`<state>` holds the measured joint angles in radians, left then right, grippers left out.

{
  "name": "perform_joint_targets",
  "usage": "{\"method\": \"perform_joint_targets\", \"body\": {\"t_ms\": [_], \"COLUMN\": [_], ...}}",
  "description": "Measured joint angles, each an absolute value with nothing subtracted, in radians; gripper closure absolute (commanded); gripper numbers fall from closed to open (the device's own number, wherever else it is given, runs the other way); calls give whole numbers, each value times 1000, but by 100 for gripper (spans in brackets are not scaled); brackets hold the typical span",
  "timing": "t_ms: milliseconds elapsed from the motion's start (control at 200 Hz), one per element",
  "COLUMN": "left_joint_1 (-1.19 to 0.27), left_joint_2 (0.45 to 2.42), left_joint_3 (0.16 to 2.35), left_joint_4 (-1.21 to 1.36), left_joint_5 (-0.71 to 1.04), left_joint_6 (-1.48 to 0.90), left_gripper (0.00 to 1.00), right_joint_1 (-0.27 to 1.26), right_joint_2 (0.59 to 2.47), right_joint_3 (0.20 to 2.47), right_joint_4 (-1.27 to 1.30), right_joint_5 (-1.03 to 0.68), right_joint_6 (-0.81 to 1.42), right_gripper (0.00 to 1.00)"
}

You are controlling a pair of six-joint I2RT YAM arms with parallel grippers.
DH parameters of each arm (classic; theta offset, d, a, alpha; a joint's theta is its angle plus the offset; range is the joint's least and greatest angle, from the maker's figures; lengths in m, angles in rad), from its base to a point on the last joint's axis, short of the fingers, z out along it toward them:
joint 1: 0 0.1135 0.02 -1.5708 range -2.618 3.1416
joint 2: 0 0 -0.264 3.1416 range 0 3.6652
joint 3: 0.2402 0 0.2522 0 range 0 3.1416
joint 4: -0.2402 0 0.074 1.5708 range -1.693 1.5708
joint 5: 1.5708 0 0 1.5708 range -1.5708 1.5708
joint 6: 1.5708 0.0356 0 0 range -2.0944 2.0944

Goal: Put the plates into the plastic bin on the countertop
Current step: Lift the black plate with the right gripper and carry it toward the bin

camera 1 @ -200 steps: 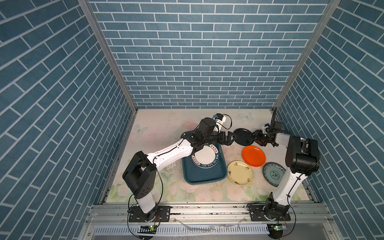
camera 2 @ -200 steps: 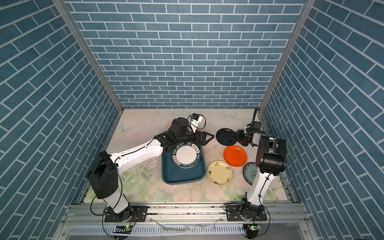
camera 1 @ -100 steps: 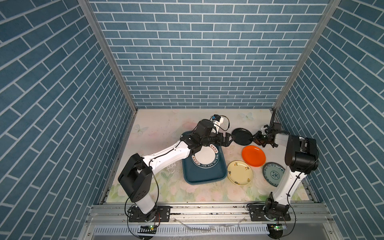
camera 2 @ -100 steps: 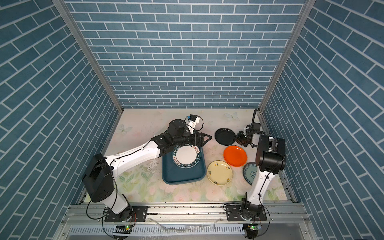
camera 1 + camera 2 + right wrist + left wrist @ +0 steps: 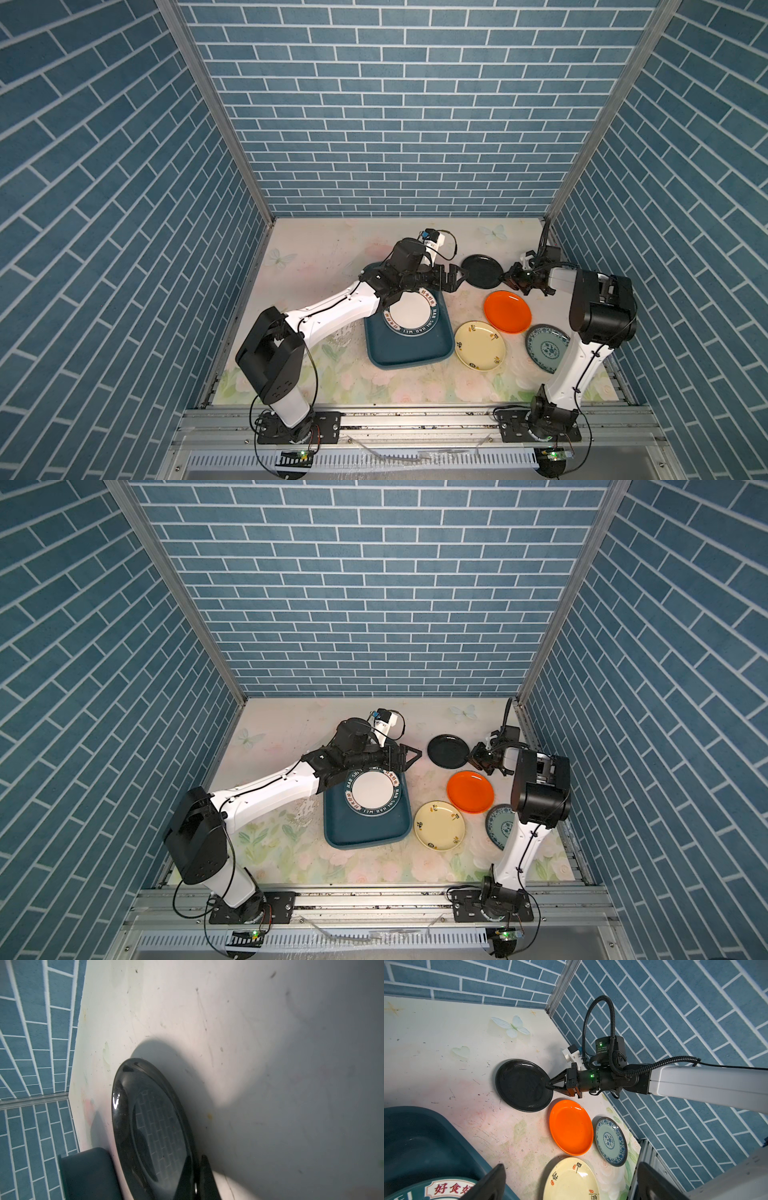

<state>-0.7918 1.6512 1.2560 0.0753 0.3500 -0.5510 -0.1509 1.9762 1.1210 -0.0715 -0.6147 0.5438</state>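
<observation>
Clamping the black plate [image 5: 523, 1084] by the rim nearest itself, the right gripper [image 5: 549, 1085] has its jaws together on that edge. The plate lies straight ahead of the claw, low on the countertop [image 5: 332, 249]. Beyond the plate's far rim sits the plastic bin [image 5: 399, 353], its long axis crosswise to the claw's reach. The left gripper [image 5: 459, 279], jaws wide apart and empty, hangs between plate and bin. The white plate [image 5: 409, 313] in the bin reads "HAO SHI HAO WEI" and 好食好. The marks on the cream plate [image 5: 571, 1180] are too small to read.
</observation>
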Motion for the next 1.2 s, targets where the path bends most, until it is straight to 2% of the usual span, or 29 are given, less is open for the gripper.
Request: {"method": "perform_joint_targets", "body": {"t_ms": [195,600,1200], "left_joint_1": [-775,-690,-559], "left_joint_2": [1649,1582,1367], "left_joint_3": [1214,1135,1002], "left_joint_4": [88,117,86], "left_joint_5": [353,356,292], "left_joint_6": [-573,-621,-630], "left_gripper": [0,0,0], "right_joint_1": [-149,-104,217], "right_joint_2": [1945,1708,1662], "right_joint_3": [1114,1156,1380], "right_joint_4": [-97,-241,-457], "right_joint_5": [-595,-521,-530], "right_joint_6": [571,596,443], "right_gripper": [100,100,100]}}
